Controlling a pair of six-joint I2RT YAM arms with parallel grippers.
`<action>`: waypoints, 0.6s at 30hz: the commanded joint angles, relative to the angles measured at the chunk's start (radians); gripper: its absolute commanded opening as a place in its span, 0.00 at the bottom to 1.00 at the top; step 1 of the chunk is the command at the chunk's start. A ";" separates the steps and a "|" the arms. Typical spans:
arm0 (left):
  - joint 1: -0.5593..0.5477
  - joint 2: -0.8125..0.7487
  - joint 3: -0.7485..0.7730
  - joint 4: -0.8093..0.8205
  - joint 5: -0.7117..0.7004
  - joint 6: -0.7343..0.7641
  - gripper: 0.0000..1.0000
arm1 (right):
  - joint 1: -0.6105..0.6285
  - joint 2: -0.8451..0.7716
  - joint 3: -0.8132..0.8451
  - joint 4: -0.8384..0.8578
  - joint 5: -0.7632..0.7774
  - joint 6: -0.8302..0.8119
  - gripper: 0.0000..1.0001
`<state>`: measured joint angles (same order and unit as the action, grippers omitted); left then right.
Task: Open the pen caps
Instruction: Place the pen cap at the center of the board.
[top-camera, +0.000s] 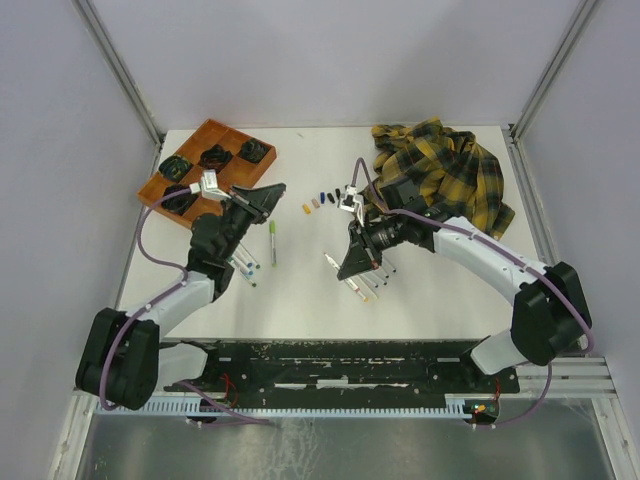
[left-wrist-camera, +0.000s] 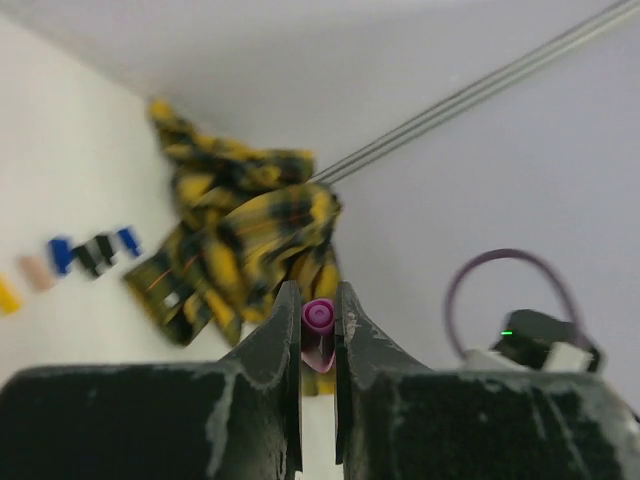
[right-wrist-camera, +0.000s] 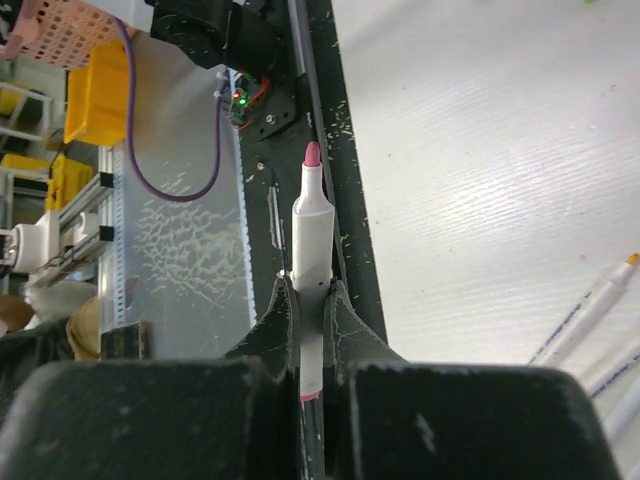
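Note:
My left gripper (left-wrist-camera: 317, 290) is shut on a magenta pen cap (left-wrist-camera: 319, 316), held off the table and facing the plaid cloth. My right gripper (right-wrist-camera: 311, 285) is shut on a white marker barrel (right-wrist-camera: 311, 235) whose pink tip is bare and points toward the table's left side. In the top view the left gripper (top-camera: 276, 192) and the right gripper (top-camera: 352, 268) stand apart at mid-table. Several loose pen caps (top-camera: 320, 198) lie in a row between them, seen blurred in the left wrist view as caps (left-wrist-camera: 92, 252). A green marker (top-camera: 272, 243) lies near the left gripper.
Several markers lie by the left arm (top-camera: 243, 267) and more (top-camera: 365, 287) under the right gripper. A wooden tray (top-camera: 228, 135) with dark objects sits at the back left. A yellow-and-black plaid shirt (top-camera: 445, 170) is bunched at the back right.

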<state>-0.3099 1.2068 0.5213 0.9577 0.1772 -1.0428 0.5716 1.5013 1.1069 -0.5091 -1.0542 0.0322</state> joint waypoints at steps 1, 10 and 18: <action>-0.004 0.008 -0.020 -0.263 -0.098 0.079 0.03 | -0.001 -0.053 0.033 -0.008 0.119 -0.034 0.00; -0.080 0.273 0.270 -0.856 -0.376 0.109 0.03 | -0.001 -0.020 0.044 -0.026 0.123 -0.035 0.00; -0.125 0.574 0.606 -1.111 -0.483 0.173 0.03 | -0.002 -0.011 0.050 -0.035 0.125 -0.038 0.00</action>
<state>-0.4240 1.6760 0.9615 0.0269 -0.2131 -0.9577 0.5716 1.4845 1.1103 -0.5411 -0.9344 0.0101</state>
